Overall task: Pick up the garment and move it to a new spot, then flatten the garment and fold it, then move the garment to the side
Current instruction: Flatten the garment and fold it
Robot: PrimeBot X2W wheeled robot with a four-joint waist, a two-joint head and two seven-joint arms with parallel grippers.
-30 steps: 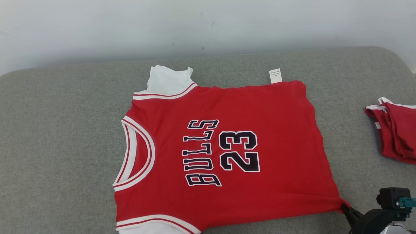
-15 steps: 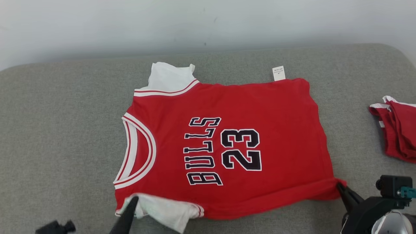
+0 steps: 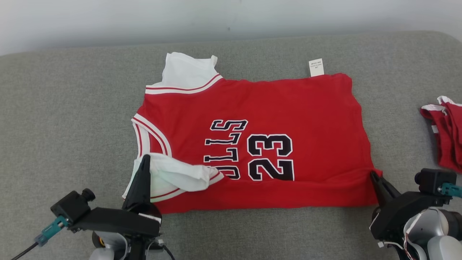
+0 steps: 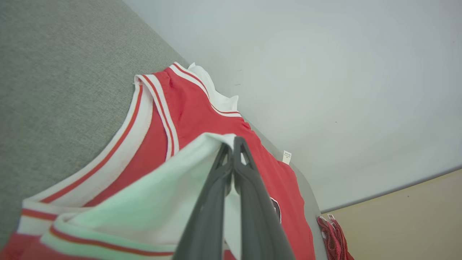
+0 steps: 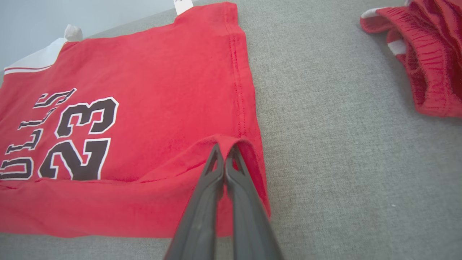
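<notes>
The garment (image 3: 267,104) is a red basketball jersey with white trim and black "BULLS 23" lettering, spread on the grey cushion with its neck toward the left. Its near long edge is lifted and folded over toward the far side, covering the bottom of the lettering. My left gripper (image 3: 145,159) is shut on the near white sleeve (image 3: 177,177), which lies turned over onto the red front (image 4: 187,108). My right gripper (image 3: 372,175) is shut on the near hem corner (image 5: 231,141) of the garment (image 5: 144,72).
A second red garment (image 3: 447,133) lies bunched at the right edge of the grey cushion (image 3: 65,108), also seen as a red heap (image 5: 429,54) to the right of my right gripper. A pale wall (image 3: 231,18) runs behind the cushion.
Both grippers have carried the near edge of the garment up and toward the far side, folding it over the lettering. The head camera has tilted, shifting the whole picture.
</notes>
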